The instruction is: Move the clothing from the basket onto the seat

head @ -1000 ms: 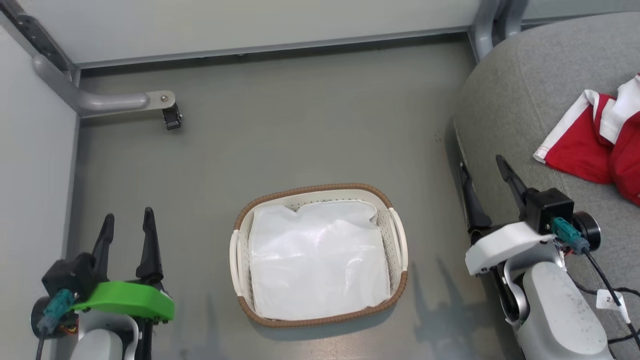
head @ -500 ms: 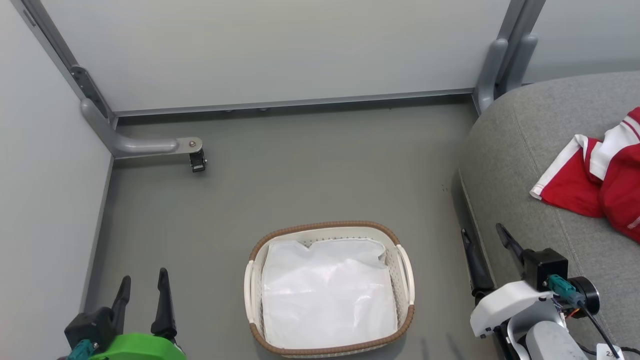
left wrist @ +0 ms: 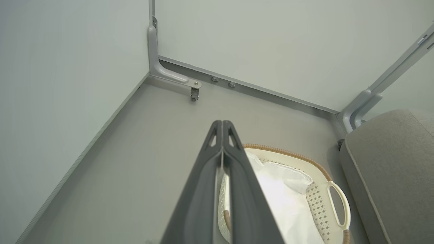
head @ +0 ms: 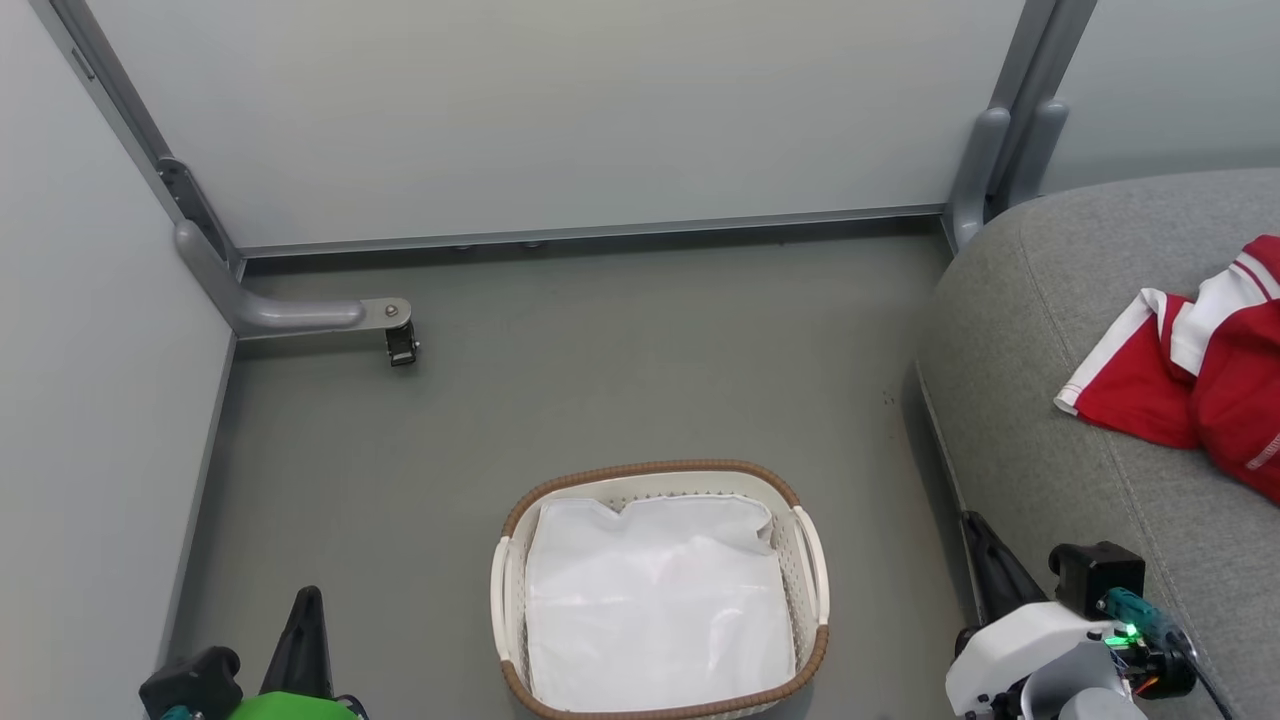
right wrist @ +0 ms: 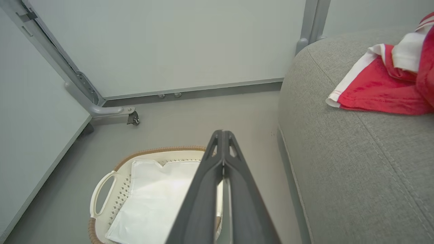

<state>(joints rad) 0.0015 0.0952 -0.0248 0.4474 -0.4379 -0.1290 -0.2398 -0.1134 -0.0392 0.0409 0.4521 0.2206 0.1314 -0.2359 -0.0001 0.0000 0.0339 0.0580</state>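
Note:
The red clothing [head: 1195,390] with white bands lies crumpled on the grey seat [head: 1040,340] at the right; the right wrist view has the clothing [right wrist: 383,91] on the seat [right wrist: 356,162] too. On the floor stands the white basket [head: 812,560] with a brown rim, holding a plain white liner sheet [head: 655,610]. My left gripper [head: 305,610] is at the lower left, left of the basket, shut with nothing in it. My right gripper [head: 975,535] is at the lower right, between basket and seat, shut and empty. Both wrist views show fingers pressed together: left gripper [left wrist: 222,123], right gripper [right wrist: 222,134].
Pale partition walls [head: 560,110] close off the back and left. A grey metal foot with a caster [head: 400,345] stands on the floor at the back left. Another grey post [head: 985,170] rises beside the seat's far corner. Grey floor [head: 600,380] lies open behind the basket.
Both grippers have shut from open. The camera has tilted up, so the basket, seat and grippers sit lower in the picture.

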